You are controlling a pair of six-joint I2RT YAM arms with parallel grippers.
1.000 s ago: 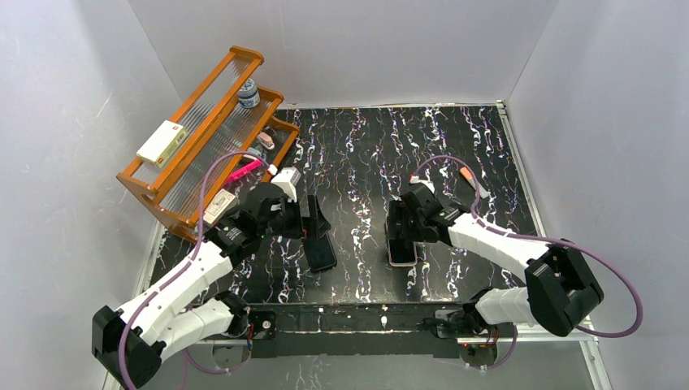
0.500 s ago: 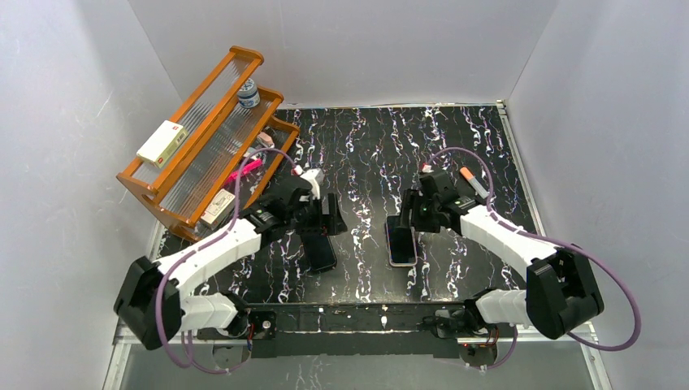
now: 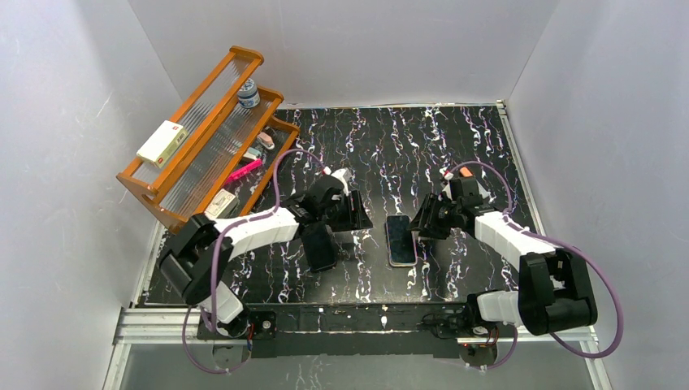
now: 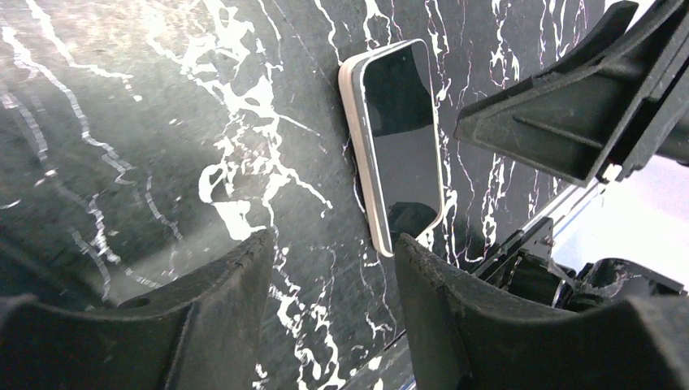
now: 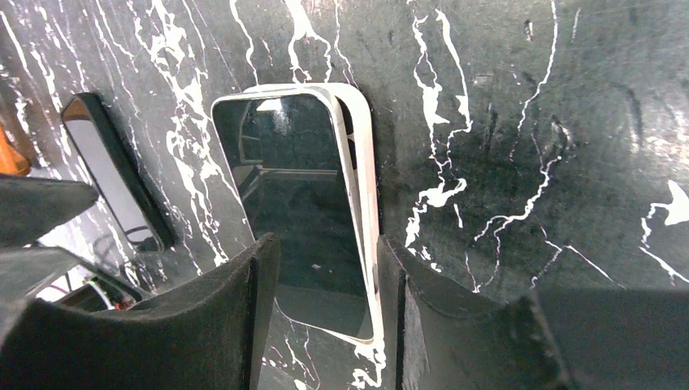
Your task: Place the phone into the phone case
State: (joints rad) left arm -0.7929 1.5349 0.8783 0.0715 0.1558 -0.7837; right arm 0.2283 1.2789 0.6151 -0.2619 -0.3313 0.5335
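Note:
The black phone (image 3: 400,238) lies screen up inside the cream phone case (image 3: 391,244) on the marbled table between the two arms. In the right wrist view the phone (image 5: 296,203) sits slightly askew in the case, whose rim (image 5: 364,162) stands out past it at the far corner. My right gripper (image 3: 422,224) hovers at the case's right edge, its jaws partly open, and the phone shows between its fingers (image 5: 325,244). My left gripper (image 3: 362,218) is just left of the phone, also partly open, with only tabletop between its jaws (image 4: 333,244). The phone (image 4: 402,130) lies ahead of it.
A black slab (image 3: 322,246) lies left of the phone, under the left forearm, and also shows in the right wrist view (image 5: 114,171). An orange tiered rack (image 3: 203,130) holding small items stands at the back left. An orange-tipped marker (image 3: 470,175) lies behind the right gripper. White walls enclose the table.
The left arm swung right, from over the black slab to beside the phone. The right gripper drew back to the right, off the phone. Both pairs of jaws narrowed.

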